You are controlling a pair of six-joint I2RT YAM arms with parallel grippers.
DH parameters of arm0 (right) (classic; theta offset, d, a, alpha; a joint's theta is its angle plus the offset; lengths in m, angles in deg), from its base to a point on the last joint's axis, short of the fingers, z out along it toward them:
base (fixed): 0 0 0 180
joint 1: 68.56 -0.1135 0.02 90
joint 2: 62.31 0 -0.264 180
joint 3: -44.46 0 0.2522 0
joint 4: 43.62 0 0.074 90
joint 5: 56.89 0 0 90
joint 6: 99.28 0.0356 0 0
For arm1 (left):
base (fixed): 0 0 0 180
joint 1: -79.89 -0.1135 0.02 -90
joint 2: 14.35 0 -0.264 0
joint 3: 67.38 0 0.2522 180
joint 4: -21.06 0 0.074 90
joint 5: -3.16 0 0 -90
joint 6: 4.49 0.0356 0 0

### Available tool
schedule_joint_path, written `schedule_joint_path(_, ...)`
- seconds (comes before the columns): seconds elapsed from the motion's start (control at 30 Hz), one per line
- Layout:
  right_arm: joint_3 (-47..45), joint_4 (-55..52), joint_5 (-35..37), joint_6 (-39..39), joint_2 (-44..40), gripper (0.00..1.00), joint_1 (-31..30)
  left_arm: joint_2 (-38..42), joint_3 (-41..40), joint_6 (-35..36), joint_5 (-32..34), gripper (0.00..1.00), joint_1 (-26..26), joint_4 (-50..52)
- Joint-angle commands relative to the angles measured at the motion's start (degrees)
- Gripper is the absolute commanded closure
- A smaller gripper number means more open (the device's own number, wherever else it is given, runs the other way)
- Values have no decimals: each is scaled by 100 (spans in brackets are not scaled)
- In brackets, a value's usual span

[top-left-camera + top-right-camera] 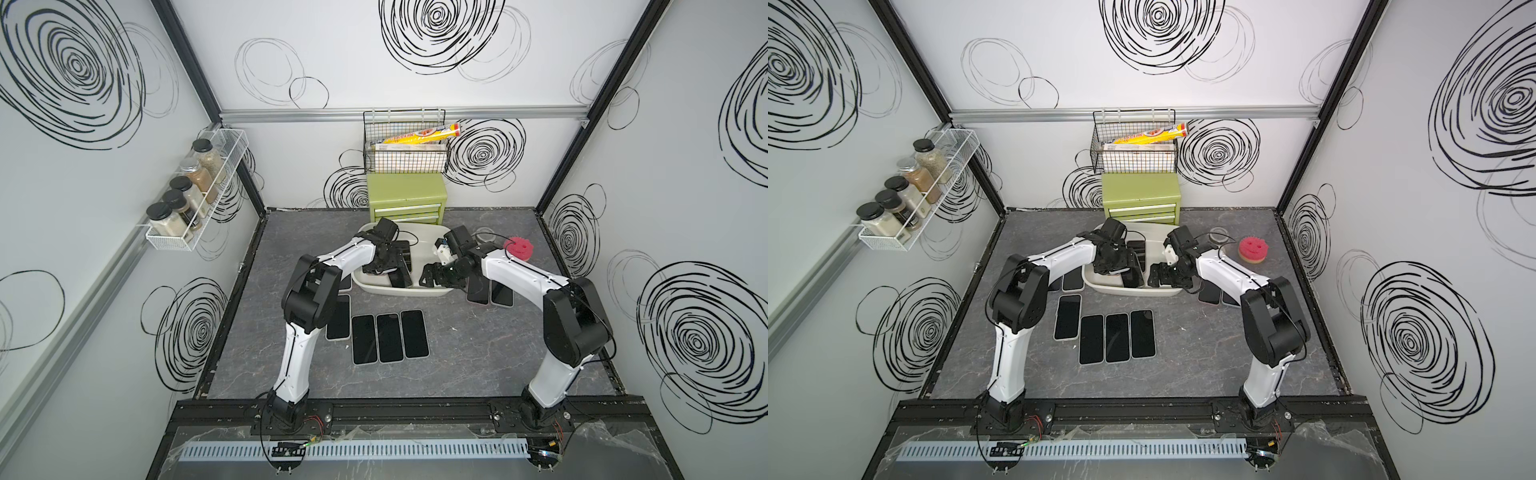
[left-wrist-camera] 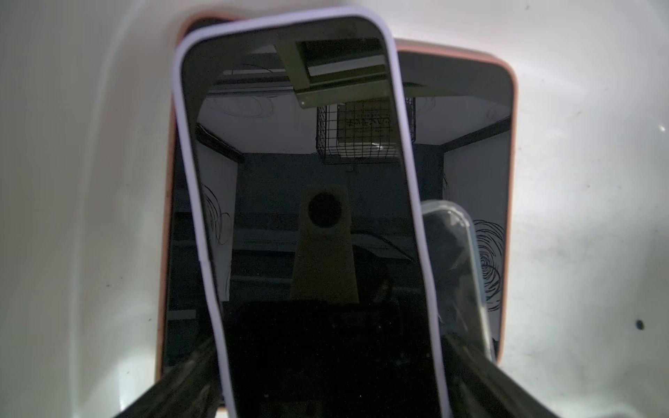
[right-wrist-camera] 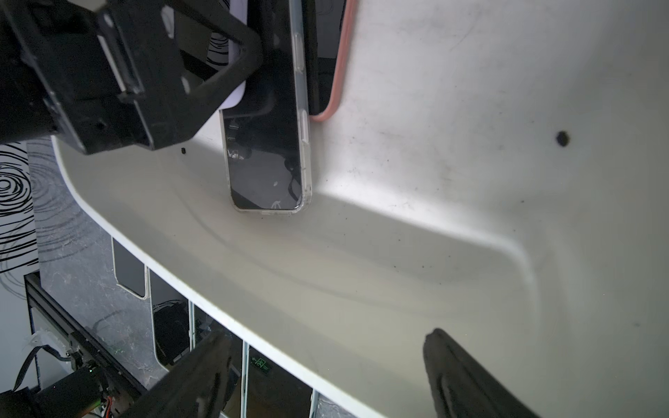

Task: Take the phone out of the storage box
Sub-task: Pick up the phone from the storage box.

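The off-white storage box (image 1: 399,291) sits mid-table in front of the green chest. My left gripper (image 1: 388,270) reaches down into it. In the left wrist view its fingers are open around a phone (image 2: 297,181) in a pale lavender case, just starting to close on that phone (image 1: 1125,271). Under it lie a pink-cased phone (image 2: 470,144) and a clear-cased phone (image 3: 268,163). My right gripper (image 3: 325,334) is open and straddles the box's near rim (image 3: 253,336), one finger inside and one outside, holding nothing.
Several phones (image 1: 390,337) lie screen-up in a row in front of the box, and two more (image 1: 490,293) to its right under my right arm. A green drawer chest (image 1: 407,195) and a black wire basket (image 1: 405,149) stand behind, and a pink sponge (image 1: 518,249) lies to the right of the box.
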Motion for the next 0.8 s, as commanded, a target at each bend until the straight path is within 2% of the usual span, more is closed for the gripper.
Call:
schedule_joint_path(0.0,-13,-320,97,20,-121,12,9,-177,47,98,-98,16,-62,78)
schedule_joint_path(0.13,-12,-322,114,28,-128,13,13,0,-71,133,-258,34,-71,-111)
schedule_joint_path(0.2,14,-317,90,37,-127,13,12,93,-164,152,-283,39,-71,-166)
schedule_joint_path(0.37,227,-146,-180,20,-127,12,29,622,-423,329,-371,44,-99,-371)
schedule_joint_path(0.47,466,6,-589,143,-93,11,179,1070,-501,481,-437,47,-132,-433)
schedule_joint_path(0.77,676,1736,-2396,1403,103,10,868,2594,-1330,969,-976,51,-145,-746)
